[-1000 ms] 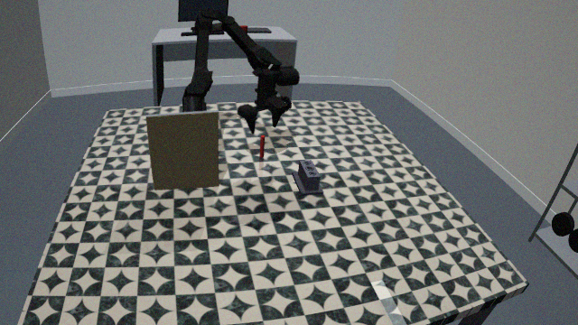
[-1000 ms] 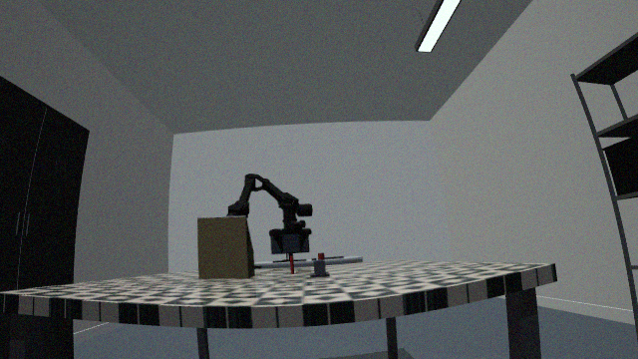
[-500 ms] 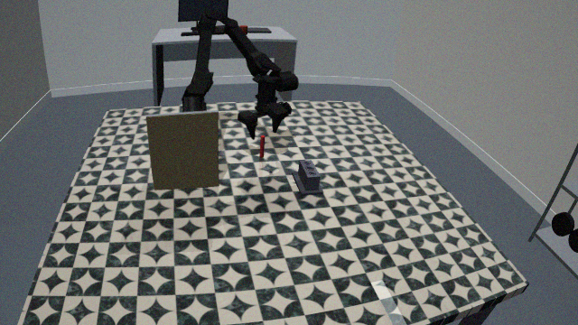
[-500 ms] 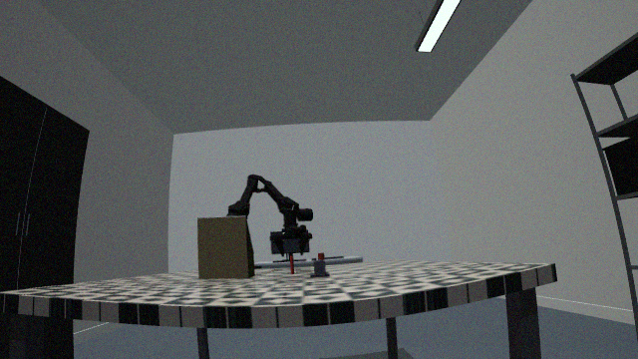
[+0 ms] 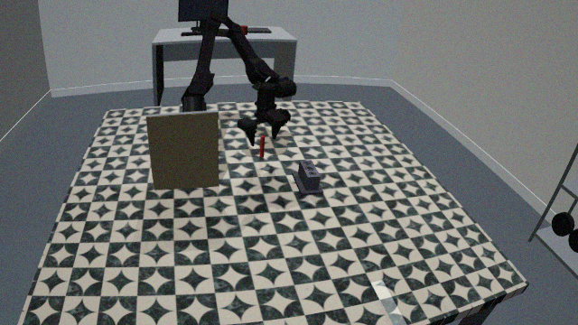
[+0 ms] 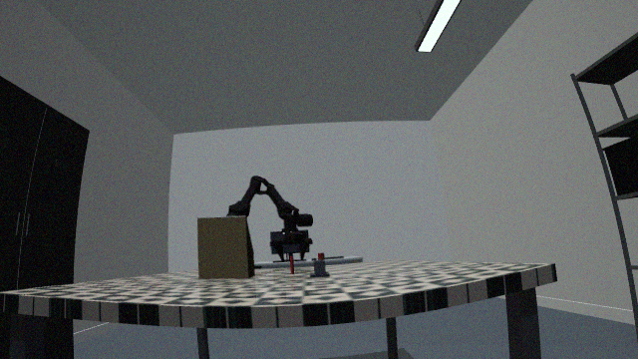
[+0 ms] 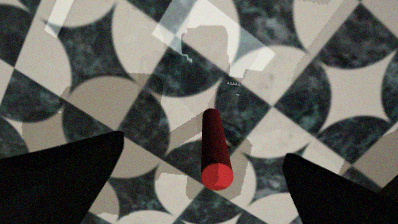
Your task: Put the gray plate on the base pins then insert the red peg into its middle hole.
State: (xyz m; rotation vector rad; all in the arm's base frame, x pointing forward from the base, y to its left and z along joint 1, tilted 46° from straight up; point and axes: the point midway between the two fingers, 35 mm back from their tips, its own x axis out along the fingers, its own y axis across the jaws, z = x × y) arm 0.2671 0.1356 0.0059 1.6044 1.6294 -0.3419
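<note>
The red peg (image 5: 262, 151) (image 6: 292, 266) (image 7: 217, 176) stands upright on the patterned table (image 5: 190, 227). My gripper (image 5: 264, 141) (image 6: 292, 259) (image 7: 204, 150) is open and empty, pointing down with its fingertips around the peg's upper end. In the wrist view the peg stands between the fingers, touching neither. The gray plate (image 5: 309, 167), with its row of three holes facing up, lies on top of the base (image 5: 312, 191) (image 6: 319, 274), to the right of the peg in the top view. It looks flat; the pins cannot be made out. The base is outside the wrist view.
A large upright tan box (image 5: 185, 151) (image 6: 222, 247) stands left of the peg, in front of the arm's mount. A desk (image 5: 226, 41) with a monitor and a small red object is behind the table. In the exterior view that red object shows just above the base.
</note>
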